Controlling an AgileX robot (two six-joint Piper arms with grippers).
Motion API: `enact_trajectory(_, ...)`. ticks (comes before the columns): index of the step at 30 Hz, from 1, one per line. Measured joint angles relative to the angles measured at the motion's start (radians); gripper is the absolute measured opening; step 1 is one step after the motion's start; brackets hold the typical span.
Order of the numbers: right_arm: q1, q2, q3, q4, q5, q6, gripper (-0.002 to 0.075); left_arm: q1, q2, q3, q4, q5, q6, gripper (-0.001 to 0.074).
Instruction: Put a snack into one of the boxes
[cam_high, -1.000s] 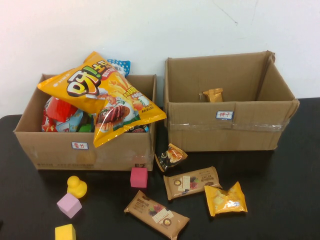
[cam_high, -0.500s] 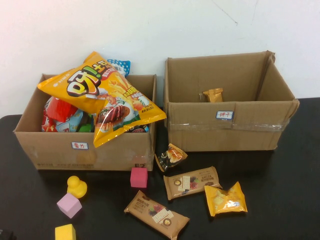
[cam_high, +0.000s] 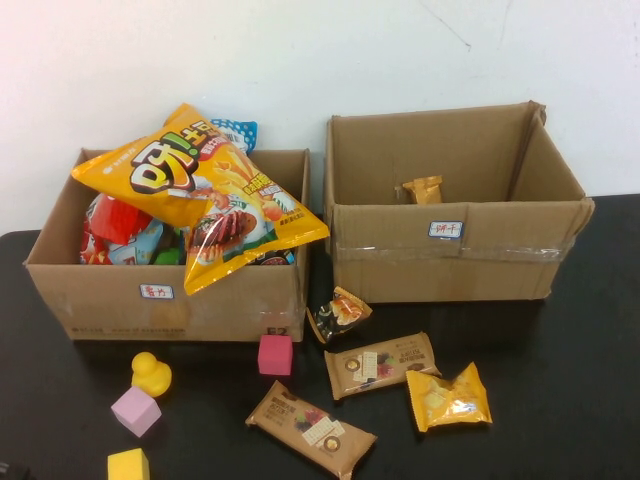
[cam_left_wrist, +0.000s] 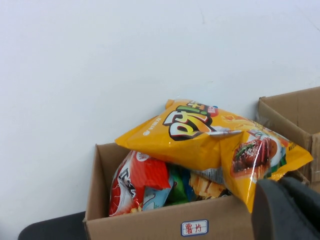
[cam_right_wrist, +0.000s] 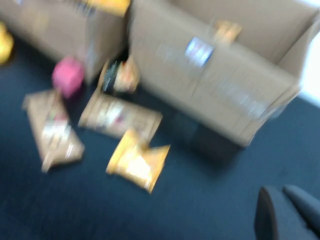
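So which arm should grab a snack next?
Probably the right: its shut right gripper looks down at the yellow snack. The shut left gripper faces the full box.

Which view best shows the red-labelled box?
The high view: the lower box shows whole, piled with snacks. The left wrist view shows only its upper part, label and piled snacks, closer; the right wrist view catches just a blurred corner.
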Motion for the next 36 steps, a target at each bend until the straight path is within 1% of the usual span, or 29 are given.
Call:
enact_trajectory(3,-0.115,-0.118,0.141,0.000,-0.167,-0.004,0.0001,0.000,0.000,0.000,-0.002,0.001,0.000,-0.0002)
enact_trajectory(8,-0.348,-0.308,0.389,0.006,-0.455,-0.004,0.0001,0.000,0.000,0.000,-0.002,0.001,0.002,-0.0002)
enact_trajectory(13,-0.561,-0.480,0.606,0.024,-0.595,0.004,0.0001,0.000,0.000,0.000,-0.002,0.001,0.000,-0.0002)
enact_trajectory(17,-0.669,-0.619,0.711,0.083,-0.616,0.038,0.0001,0.000,0.000,0.000,-0.002,0.001,0.000,-0.0002)
enact_trajectory(19,-0.690,-0.659,0.739,0.100,-0.614,0.042,0.0001,0.000,0.000,0.000,-0.002,0.001,0.000,-0.0002)
enact_trajectory(23,-0.694,-0.672,0.768,0.137,-0.625,0.039,0.0001,0.000,0.000,0.000,-0.004,0.002,0.000,-0.0002)
enact_trajectory(30,-0.667,-0.671,0.843,0.235,-0.646,-0.066,0.0001,0.000,0.000,0.000,-0.004,0.004,0.000,-0.0002)
enact_trajectory(33,-0.663,-0.671,0.877,0.247,-0.653,-0.078,0.0001,0.000,0.000,0.000,-0.004,0.004,-0.002,-0.0002)
enact_trajectory(36,-0.661,-0.671,0.879,0.256,-0.616,-0.083,0.0001,0.000,0.000,0.000,-0.004,0.004,-0.002,-0.0002)
